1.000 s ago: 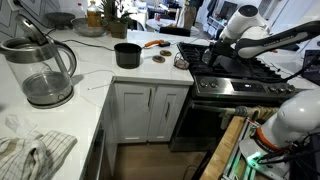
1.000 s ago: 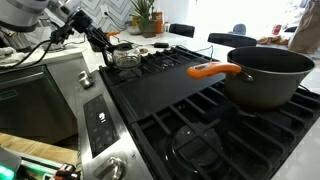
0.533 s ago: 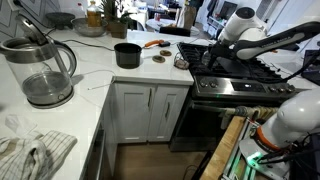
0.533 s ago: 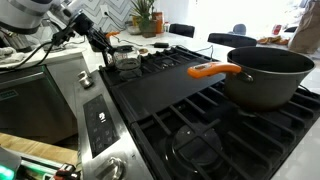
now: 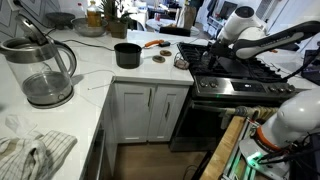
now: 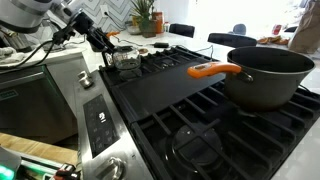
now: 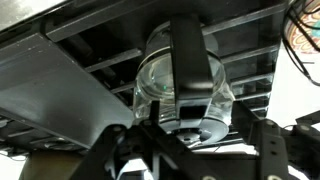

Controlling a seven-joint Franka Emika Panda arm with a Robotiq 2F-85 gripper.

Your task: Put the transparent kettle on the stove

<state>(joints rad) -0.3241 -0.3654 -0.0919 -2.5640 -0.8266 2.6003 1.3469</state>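
- In an exterior view, we see the white arm reach over the wide gas stove with black grates [image 5: 240, 78]. Its dark gripper [image 5: 208, 55] is low near the white countertop [image 5: 100, 75]. We cannot tell the finger state here. A large glass electric kettle [image 5: 40, 68] and a black round pot [image 5: 127, 55] stand on that counter.
- In an exterior view, we find the small clear glass kettle with a dark handle [image 6: 125, 58] on the stove's far corner grate, the gripper just beside it. A big grey pot with an orange handle [image 6: 272, 75] sits nearer us.
- In the wrist view, the kettle stands upright on the grates. The fingers [image 7: 112, 150] are spread wide and grip nothing.
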